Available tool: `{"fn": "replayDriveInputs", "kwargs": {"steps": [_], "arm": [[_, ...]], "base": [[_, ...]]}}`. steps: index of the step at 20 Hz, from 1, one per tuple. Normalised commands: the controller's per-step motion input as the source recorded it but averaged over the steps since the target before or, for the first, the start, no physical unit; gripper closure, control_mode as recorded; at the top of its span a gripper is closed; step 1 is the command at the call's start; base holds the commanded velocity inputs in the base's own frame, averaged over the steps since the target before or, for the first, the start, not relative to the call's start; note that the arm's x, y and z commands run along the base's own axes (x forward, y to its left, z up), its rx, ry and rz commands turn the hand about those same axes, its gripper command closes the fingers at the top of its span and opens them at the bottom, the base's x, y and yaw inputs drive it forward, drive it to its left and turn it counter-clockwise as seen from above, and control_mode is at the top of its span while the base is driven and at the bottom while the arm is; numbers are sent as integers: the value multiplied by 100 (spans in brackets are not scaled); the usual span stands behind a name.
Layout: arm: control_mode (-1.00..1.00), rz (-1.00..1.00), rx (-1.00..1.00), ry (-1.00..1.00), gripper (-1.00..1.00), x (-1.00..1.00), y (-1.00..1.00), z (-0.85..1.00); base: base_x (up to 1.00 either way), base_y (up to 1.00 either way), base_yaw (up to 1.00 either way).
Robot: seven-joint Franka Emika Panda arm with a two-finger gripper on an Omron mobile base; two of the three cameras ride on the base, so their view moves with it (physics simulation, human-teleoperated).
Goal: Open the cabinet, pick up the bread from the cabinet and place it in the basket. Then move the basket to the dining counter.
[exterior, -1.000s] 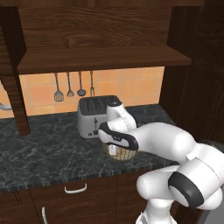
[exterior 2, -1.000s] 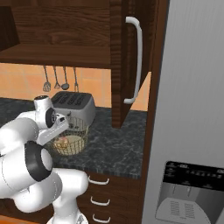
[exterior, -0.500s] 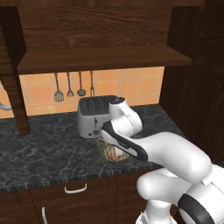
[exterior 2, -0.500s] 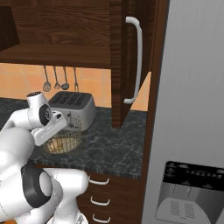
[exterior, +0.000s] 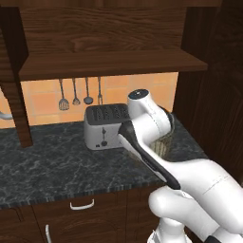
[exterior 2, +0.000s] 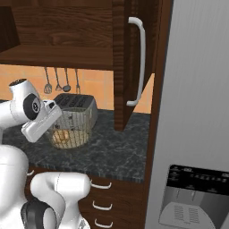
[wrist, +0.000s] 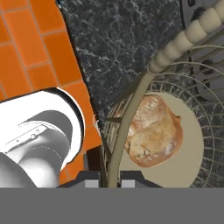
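The claw (wrist: pixel 109 181) has just narrowed onto the rim of the basket (exterior 2: pixel 71 129), its tips now clamping the wire. The bread (wrist: pixel 153 131) lies inside on the base. The basket hangs above the black tabletop (exterior: pixel 47 161) beside the toaster (exterior: pixel 104 126), already lifted.

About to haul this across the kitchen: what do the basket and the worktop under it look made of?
The basket looks like thin tan-gold wire, open weave, with a thicker beaded rim and a smooth pale base under the bread. The worktop looks like polished black stone, going by its pale veining.
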Motion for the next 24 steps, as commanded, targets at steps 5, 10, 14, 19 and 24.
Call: {"fn": "replayDriveInputs", "kwargs": {"steps": [5, 10, 14, 19, 24], "arm": [[-100, 20, -1, -5, 100, -8, -6, 68], [-100, 25, 1, -6, 100, -2, 0, 5], [-100, 24, 14, -6, 100, 0, -8, -2], [-100, 12, 14, -6, 100, 0, -4, -5], [-100, 0, 0, 0, 100, 0, 0, 0]], "base": [[0, 0, 0], [0, 0, 0], [0, 0, 0], [0, 0, 0], [0, 0, 0]]}}
